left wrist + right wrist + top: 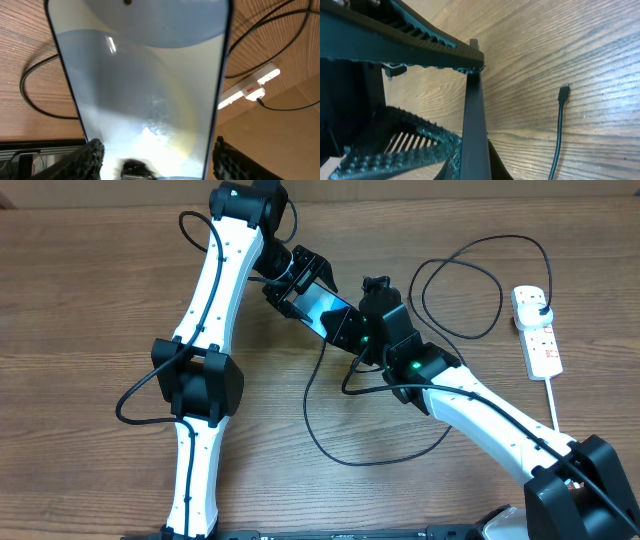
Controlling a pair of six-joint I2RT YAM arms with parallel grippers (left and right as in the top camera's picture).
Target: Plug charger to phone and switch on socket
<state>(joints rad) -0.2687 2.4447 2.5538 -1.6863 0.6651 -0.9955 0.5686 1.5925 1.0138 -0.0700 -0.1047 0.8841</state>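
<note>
The phone (322,308) with its light blue screen is held up off the table by my right gripper. My left gripper (298,282) is opening around its far end; in the left wrist view the phone (145,85) fills the frame between my fingers (157,162). My right gripper (352,332) is shut on its near end, and the phone shows edge-on (472,125) in that wrist view. The charger cable (350,463) loops over the table. Its connector tip (563,93) lies loose on the wood. Its black plug (537,304) sits in the white socket strip (540,345).
The socket strip with red switches also shows in the left wrist view (247,89); its thick white cord (553,405) runs toward the front right. Cable loops lie behind and in front of my right arm (480,410).
</note>
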